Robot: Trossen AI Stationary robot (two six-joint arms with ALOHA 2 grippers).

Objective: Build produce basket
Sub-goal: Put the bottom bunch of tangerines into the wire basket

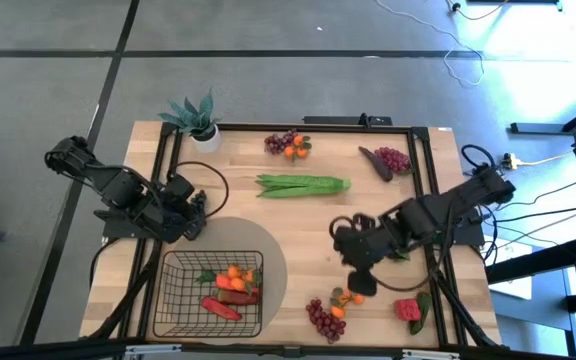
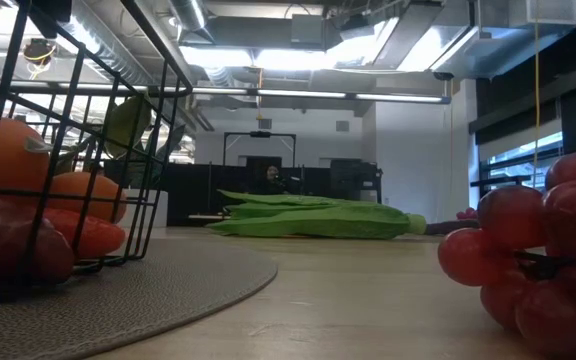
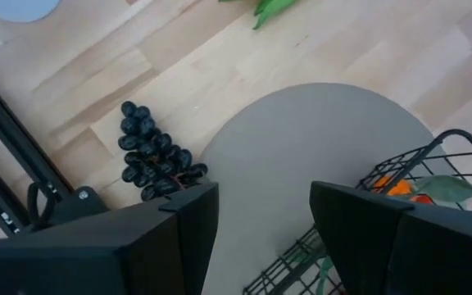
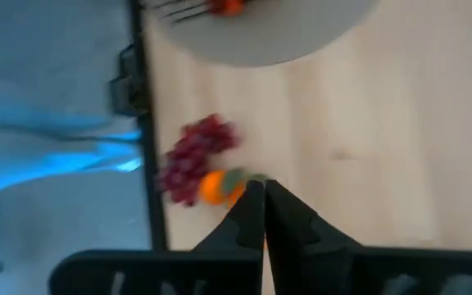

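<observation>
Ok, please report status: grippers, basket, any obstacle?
Left gripper open above mat. Right gripper shut, empty, near tangerine. Basket partly filled. No obstacle seen.

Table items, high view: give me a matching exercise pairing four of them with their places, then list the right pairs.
Column one:
1. green bean pods
2. potted plant
3. strawberry
4. basket

Column two:
A. on the grey round mat
B. far left corner of the table
C. middle of the table, toward the far edge
D. near right corner of the table

Pairs: 1-C, 2-B, 3-D, 4-A
</observation>
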